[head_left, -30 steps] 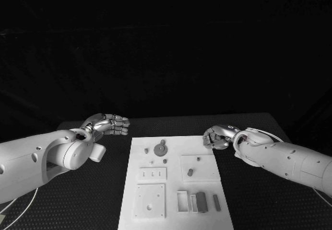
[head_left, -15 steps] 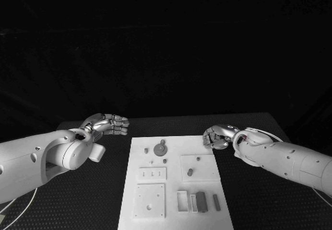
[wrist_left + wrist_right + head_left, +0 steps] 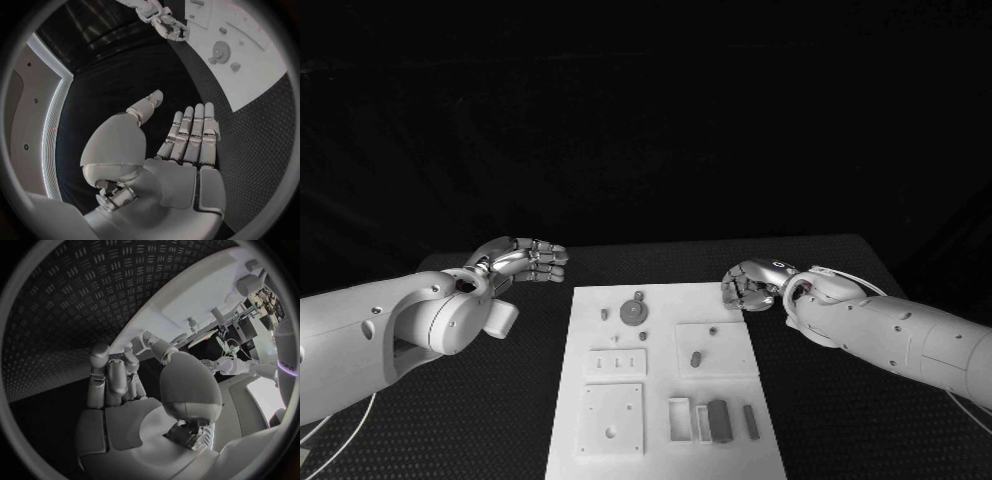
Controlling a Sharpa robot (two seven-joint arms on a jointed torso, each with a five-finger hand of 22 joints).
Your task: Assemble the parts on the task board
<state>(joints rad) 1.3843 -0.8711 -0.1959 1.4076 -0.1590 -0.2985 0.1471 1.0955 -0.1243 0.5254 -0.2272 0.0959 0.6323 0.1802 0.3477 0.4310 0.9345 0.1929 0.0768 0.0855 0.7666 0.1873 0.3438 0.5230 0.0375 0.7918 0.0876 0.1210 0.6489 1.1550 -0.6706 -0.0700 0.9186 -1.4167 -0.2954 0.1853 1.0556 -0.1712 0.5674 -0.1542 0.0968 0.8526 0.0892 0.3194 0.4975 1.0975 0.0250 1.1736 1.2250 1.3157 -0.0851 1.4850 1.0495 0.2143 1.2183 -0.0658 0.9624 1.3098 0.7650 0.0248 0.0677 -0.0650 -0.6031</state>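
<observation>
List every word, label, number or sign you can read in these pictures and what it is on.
None: no readable text shows on the task board, its parts, the left hand or the right hand.

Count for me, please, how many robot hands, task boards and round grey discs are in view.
2 hands: left hand, right hand
1 task board
1 round grey disc
Total: 4
</observation>
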